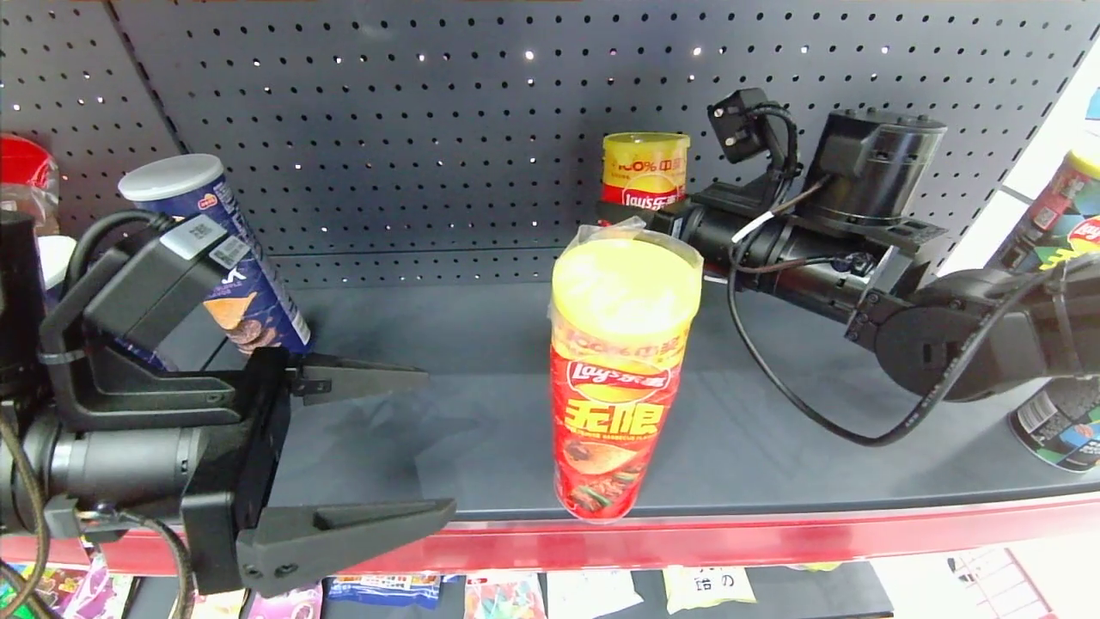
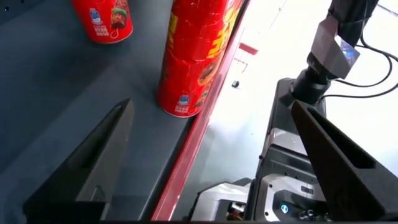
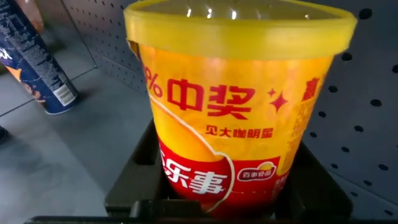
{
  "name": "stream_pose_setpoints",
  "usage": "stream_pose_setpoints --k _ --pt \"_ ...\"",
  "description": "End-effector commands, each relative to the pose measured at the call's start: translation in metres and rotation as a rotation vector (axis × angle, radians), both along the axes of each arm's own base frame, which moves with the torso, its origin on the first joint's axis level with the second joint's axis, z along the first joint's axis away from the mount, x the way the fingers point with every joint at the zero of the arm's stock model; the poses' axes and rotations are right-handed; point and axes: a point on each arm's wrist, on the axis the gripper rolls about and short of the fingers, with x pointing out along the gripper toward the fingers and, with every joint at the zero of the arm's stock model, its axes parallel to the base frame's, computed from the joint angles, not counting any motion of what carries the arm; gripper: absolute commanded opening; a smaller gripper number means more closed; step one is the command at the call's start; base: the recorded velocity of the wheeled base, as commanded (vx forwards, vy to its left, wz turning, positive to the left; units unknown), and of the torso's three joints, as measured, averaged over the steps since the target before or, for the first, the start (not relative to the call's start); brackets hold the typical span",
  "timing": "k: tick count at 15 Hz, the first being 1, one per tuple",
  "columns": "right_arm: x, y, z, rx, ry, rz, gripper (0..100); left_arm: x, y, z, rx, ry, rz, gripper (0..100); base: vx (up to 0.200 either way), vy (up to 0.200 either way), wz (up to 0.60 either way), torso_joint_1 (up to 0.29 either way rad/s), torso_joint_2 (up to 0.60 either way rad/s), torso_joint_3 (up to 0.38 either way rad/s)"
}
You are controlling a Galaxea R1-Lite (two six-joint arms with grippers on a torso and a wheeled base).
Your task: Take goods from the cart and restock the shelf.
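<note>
Right wrist view: the chip can (image 3: 236,93), judged light and easily dented, is gripped around its upper part by the right hand (image 3: 224,182); the left hand (image 1: 438,443) is spread open.

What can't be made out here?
Head view: base of the dark blue grey-lidded crisp tube, behind the left tool.
Head view: base of the rear yellow-lidded red crisp canister, behind the right arm.
Head view: dark patterned can at right, cut by the edge and the arm.
</note>
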Motion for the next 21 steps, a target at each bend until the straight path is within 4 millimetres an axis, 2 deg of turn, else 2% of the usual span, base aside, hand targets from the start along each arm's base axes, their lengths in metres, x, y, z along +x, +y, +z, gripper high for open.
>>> stream_pose_setpoints --k 1,7,12,13,17,21 --pt "-0.001 0.000 -0.001 -0.001 0.009 0.001 0 0.000 0.000 0.000 -0.001 -0.001 0.000 100 0.000 0.000 0.00 0.000 0.00 0.000" --pt "-0.015 -0.011 0.010 0.008 -0.009 -0.014 0 0.001 -0.001 -0.001 0.002 0.003 -0.001 100 0.000 0.000 0.00 0.000 0.00 0.000" --pt "-0.038 -0.022 -0.001 -0.020 0.038 -0.007 0 0.003 -0.002 -0.002 0.005 0.012 -0.004 100 0.000 0.000 0.00 0.000 0.00 0.000" --pt "-0.038 -0.022 -0.001 -0.020 0.038 -0.005 100 0.003 -0.003 -0.002 0.005 0.012 -0.006 100 0.000 0.000 0.00 0.000 0.00 0.000" --pt "-0.042 -0.018 -0.001 -0.022 0.039 0.009 100 0.003 -0.002 -0.002 0.005 0.010 -0.004 100 0.000 0.000 0.00 0.000 0.00 0.000" --pt "-0.057 -0.026 0.002 -0.020 0.037 -0.017 100 0.004 -0.002 -0.002 0.009 0.012 0.004 100 0.000 0.000 0.00 0.000 0.00 0.000"
